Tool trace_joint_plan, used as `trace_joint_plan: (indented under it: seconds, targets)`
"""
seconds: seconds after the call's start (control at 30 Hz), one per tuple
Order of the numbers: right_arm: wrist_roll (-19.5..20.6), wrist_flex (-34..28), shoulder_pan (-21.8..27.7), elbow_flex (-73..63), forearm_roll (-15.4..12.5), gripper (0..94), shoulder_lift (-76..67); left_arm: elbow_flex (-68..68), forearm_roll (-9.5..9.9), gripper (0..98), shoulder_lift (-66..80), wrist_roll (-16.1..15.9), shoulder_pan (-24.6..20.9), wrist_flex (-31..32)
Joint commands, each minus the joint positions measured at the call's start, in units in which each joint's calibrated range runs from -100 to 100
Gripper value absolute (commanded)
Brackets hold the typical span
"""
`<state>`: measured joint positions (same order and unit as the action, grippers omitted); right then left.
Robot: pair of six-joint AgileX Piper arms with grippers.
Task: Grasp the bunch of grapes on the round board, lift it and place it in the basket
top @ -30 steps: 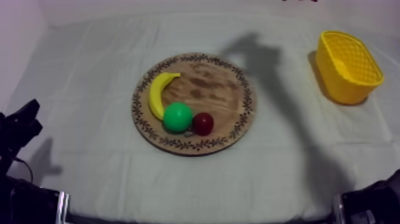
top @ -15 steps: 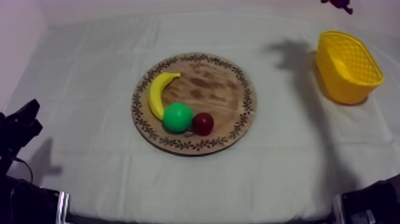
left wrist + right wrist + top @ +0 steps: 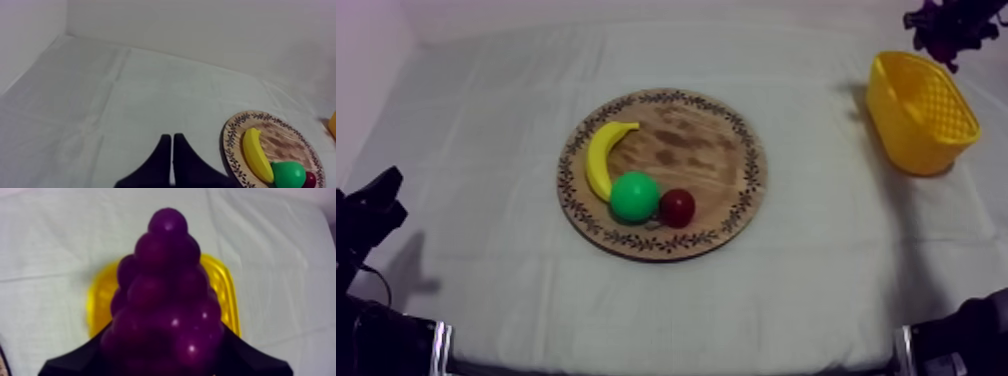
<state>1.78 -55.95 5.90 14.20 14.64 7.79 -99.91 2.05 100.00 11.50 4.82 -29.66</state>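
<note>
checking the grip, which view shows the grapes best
Right wrist view: the bunch of grapes sits large, held in the right gripper over the yellow basket. Top view catches it small, at the edge by the basket. Left wrist view faces the wooden board.

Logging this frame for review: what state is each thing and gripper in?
bunch of grapes: gripped, hanging over the yellow basket
right gripper: shut on the bunch of grapes
left gripper: shut, empty
yellow basket: upright
wooden board: flat, holding banana, pear, small red fruit
</note>
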Motion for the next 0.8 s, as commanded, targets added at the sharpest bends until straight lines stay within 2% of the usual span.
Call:
trace_joint_plan:
  seconds: [0.0, 0.23, 0.33, 0.67, 0.77]
  targets:
    - [0.8, 1.5, 0.7, 3.2, 0.7, 26.9, 1.0, 0.0, 0.02, 0.1, 0.0, 0.0, 0.0, 0.0]
    - [1.9, 5.1, 2.1, 9.1, 1.8, 27.0, 5.0, 0.0, 0.02, 0.1, 0.0, 0.0, 0.0, 0.0]
    - [2.1, 6.4, 2.7, 10.4, 1.6, 29.8, 6.8, 0.0, 0.02, 0.1, 0.0, 0.0, 0.0, 0.0]
    - [-0.3, 5.8, 3.8, 7.1, -2.1, 58.0, 11.6, 0.0, 0.02, 0.1, 0.0, 0.0, 0.0, 0.0]
    - [-1.2, 5.4, 3.7, 6.1, -2.9, 63.2, 12.4, 0.0, 0.02, 0.1, 0.0, 0.0, 0.0, 0.0]
